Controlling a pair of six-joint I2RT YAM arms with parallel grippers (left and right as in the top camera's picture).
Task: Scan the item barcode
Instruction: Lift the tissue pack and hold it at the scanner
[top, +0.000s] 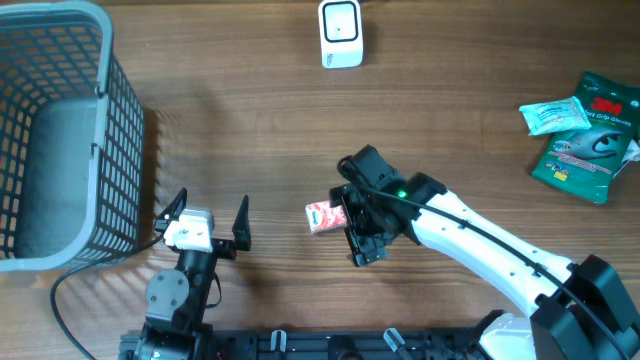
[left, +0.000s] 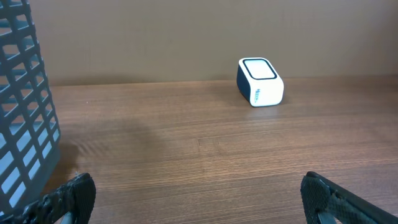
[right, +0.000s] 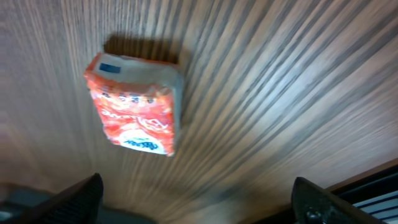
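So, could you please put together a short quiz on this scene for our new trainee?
1. True or false: the right hand is gripping the red packet.
2. Which lies nearest the right hand: A scanner, B red packet, C green packets?
3. Fill in: the left hand stands open beside the grey ____.
Key: 1 false; 2 B; 3 basket.
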